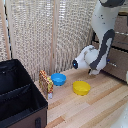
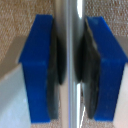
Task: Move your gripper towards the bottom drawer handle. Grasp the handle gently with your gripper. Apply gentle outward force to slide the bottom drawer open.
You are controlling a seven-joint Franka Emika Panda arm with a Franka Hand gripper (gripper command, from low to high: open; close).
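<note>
A: Where is our end effector now?

B: It is low at the dresser on the exterior view's right. In the wrist view the blue fingers stand on both sides of the silver handle, closed on it, the dark pads touching the bar.

A: Why do we hold it like this?

B: We think the bar sits in the middle between the pads so that the pull goes straight out and does not slip.

A: And the bottom drawer?

B: Its brown front looks flush, so we judge it is not yet open. The blue bowl, yellow bowl and black box rest on the tabletop, well apart from our path.
</note>
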